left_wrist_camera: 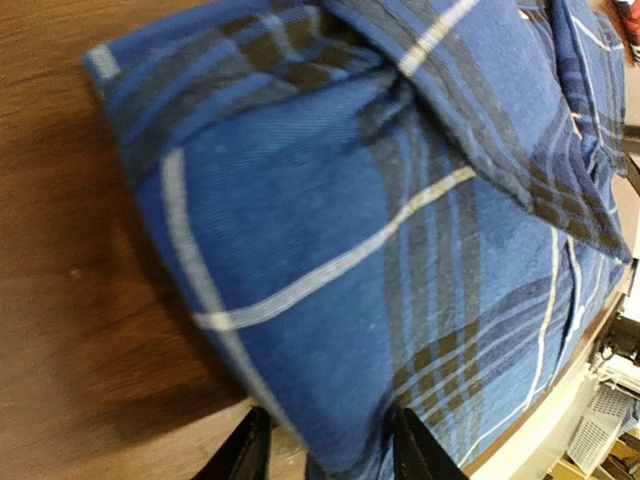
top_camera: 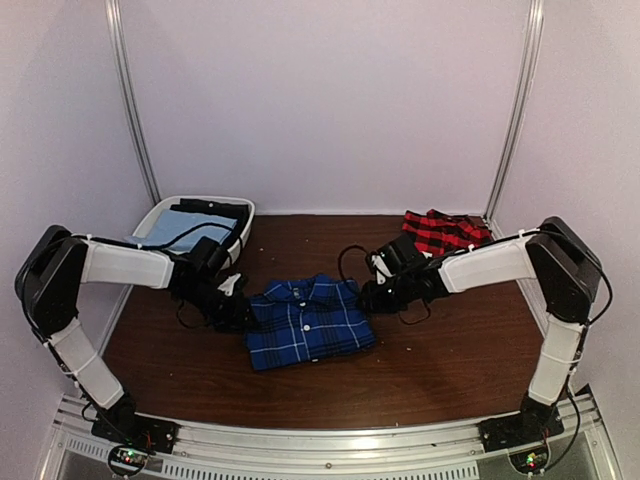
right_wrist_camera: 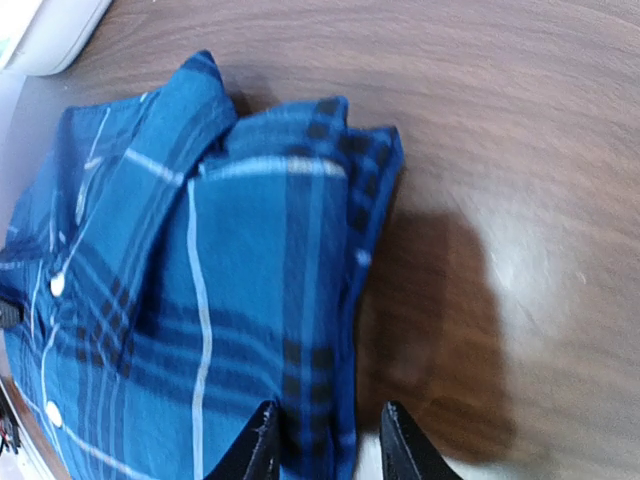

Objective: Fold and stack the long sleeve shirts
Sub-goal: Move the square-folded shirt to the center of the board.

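We see the dark blue plaid shirt (top_camera: 310, 322) lying folded mid-table (top_camera: 450, 360), and the red-and-black shirt (top_camera: 445, 232) folded at the far right, well apart from it. Our left gripper (left_wrist_camera: 330, 455) and right gripper (right_wrist_camera: 325, 445) straddle opposite edges of the blue shirt, fingers parted with cloth between. We cannot tell whether either one is pinching it.

Blue plaid shirt (top_camera: 308, 322): soft woven cloth, matt. Table (top_camera: 430, 370): dark wood-grain, slight sheen.

1 overhead view, 2 close wrist views, all on blue shirt (top_camera: 310, 322)
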